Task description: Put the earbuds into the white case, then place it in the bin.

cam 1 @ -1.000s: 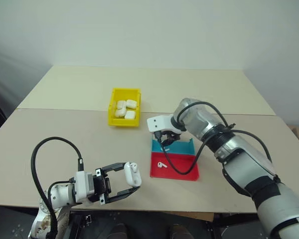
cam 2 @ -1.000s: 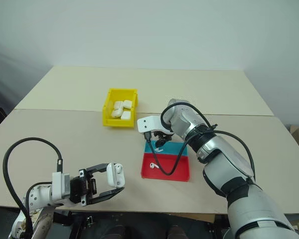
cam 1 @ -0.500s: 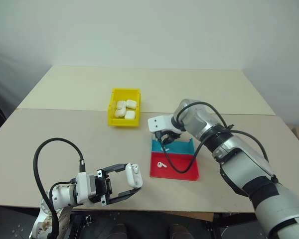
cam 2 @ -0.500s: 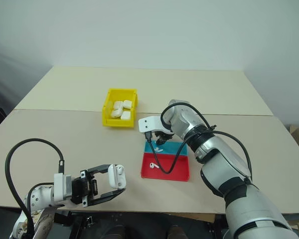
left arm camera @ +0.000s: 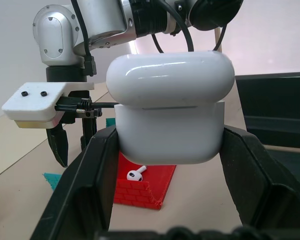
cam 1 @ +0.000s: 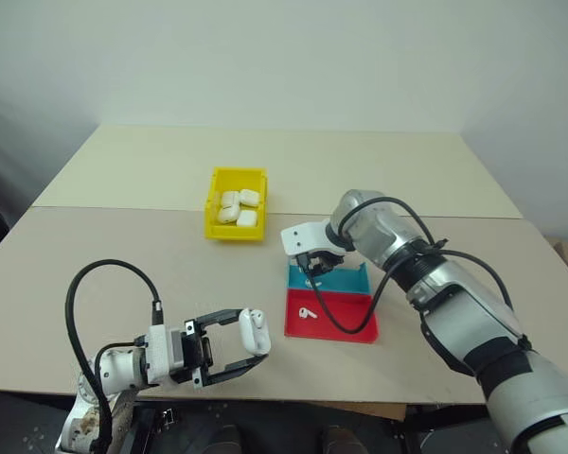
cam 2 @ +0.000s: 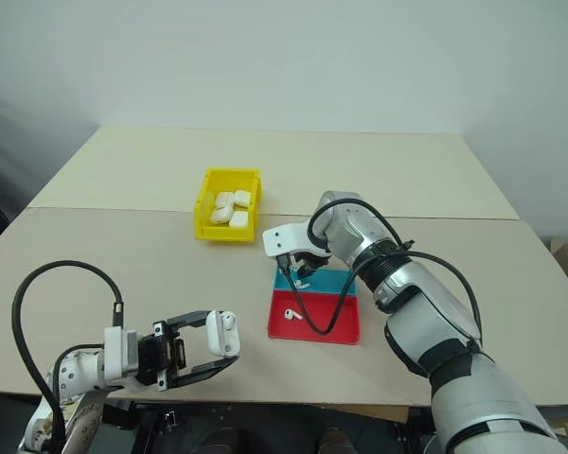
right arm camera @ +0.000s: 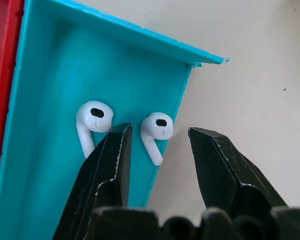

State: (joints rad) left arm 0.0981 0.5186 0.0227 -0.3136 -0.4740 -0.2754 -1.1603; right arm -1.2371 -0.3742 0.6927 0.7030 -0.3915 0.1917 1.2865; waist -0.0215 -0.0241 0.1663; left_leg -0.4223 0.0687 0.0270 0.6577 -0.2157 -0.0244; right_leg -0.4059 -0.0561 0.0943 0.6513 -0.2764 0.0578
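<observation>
My left gripper [cam 1: 255,346] hovers near the table's front edge, shut on a white case [left arm camera: 170,110] that sits between its two fingers with the lid up. Over the blue end of the tray my right gripper [right arm camera: 157,150] points steeply down. It is open, its fingers straddling one earbud [right arm camera: 156,129] in the corner of the blue compartment. A second earbud [right arm camera: 90,118] lies just outside one finger [right arm camera: 110,165]. Another earbud [cam 1: 307,312] lies in the red compartment. The yellow bin [cam 1: 235,233] stands at the table's middle left.
The bin holds several identical white cases [cam 1: 238,208]. The flat red and blue tray [cam 1: 346,323] lies right of centre, and a black cable [cam 1: 346,322] from my right arm loops over it. A seam crosses the table behind the bin.
</observation>
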